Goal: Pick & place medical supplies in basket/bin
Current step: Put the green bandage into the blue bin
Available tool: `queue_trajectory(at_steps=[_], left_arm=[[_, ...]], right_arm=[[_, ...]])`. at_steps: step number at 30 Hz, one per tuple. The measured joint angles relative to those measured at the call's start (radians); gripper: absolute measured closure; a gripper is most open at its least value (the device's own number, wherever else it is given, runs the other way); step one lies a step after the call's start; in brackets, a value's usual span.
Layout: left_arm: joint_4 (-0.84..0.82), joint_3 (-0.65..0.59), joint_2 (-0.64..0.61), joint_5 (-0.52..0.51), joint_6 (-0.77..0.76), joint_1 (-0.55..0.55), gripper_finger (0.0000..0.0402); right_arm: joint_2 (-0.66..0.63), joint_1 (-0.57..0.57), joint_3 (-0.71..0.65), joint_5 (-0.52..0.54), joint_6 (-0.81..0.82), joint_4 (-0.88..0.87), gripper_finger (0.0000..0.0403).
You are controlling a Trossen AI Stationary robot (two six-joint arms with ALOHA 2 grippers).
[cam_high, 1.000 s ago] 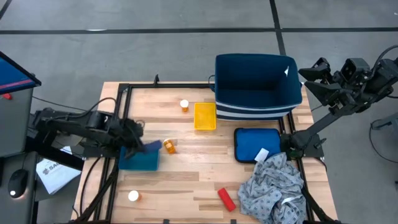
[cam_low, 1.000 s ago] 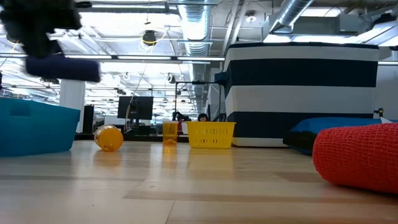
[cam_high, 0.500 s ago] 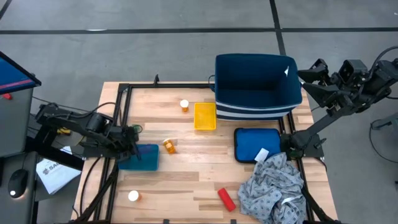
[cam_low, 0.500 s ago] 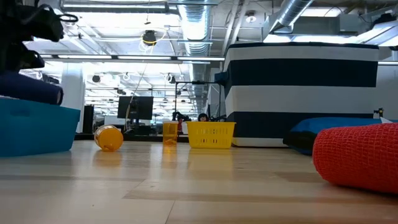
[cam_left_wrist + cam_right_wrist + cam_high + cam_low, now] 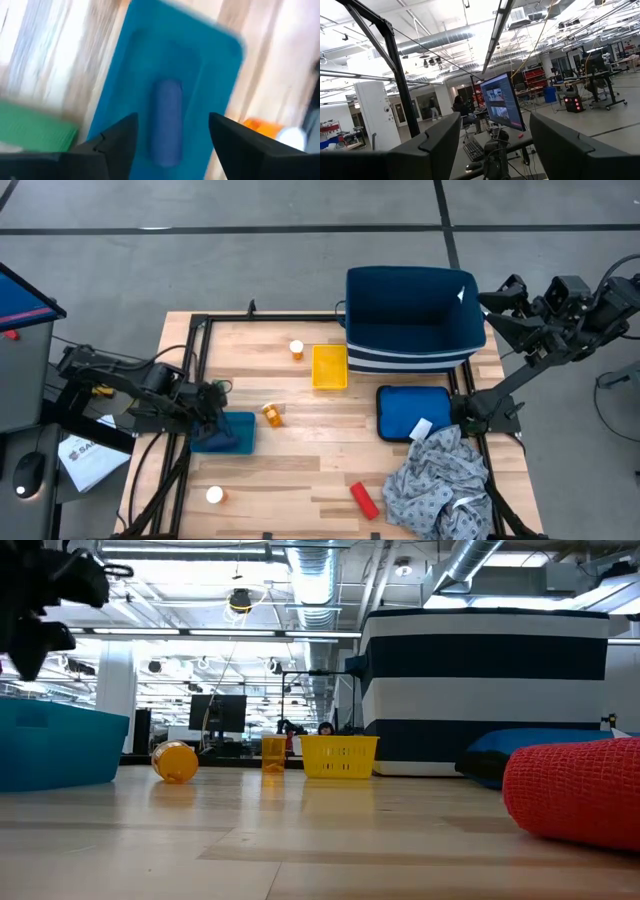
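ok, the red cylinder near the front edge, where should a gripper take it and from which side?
Grip the red cylinder across its middle, coming straight down from above. It lies flat and diagonal on the table, so turn the fingers square to its long axis. The grey cloth lies close beside it, so keep the fingers clear of that side.

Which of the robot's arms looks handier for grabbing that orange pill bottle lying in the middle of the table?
The left, probably. Its hand hangs open over the teal bin, beside the lying orange pill bottle. The right hand is raised off past the big navy basket.
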Motion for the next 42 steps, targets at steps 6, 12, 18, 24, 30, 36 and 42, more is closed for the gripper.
queue_trajectory(at_steps=[6, 12, 18, 24, 30, 36, 42], left_arm=[[0.170, 0.000, -0.034, -0.179, -0.164, 0.006, 0.0165], [0.553, 0.006, 0.012, -0.307, -0.183, 0.104, 0.0158], [0.359, 0.216, 0.252, -0.307, -0.041, 0.309, 0.0156], [-0.255, 0.477, 0.541, -0.279, -0.092, 0.605, 0.0155], [-0.328, 0.429, 0.620, -0.229, -0.067, 0.737, 0.0154], [-0.262, 0.298, 0.607, -0.171, -0.152, 0.751, 0.0151], [-0.189, 0.168, 0.610, -0.150, -0.276, 0.755, 0.0151]], right_arm=[[0.000, 0.000, 0.000, 0.000, 0.000, 0.004, 0.0168], [-0.001, 0.000, 0.000, -0.004, -0.020, 0.005, 0.0168], [-0.009, 0.000, 0.000, -0.003, -0.029, 0.013, 0.0168], [-0.008, 0.000, 0.000, -0.003, -0.029, 0.030, 0.0168], [-0.007, 0.022, 0.000, -0.022, -0.048, 0.028, 0.0168], [-0.006, 0.027, 0.000, -0.023, -0.067, 0.030, 0.0168], [-0.007, 0.027, 0.000, -0.026, -0.123, 0.088, 0.0168]])
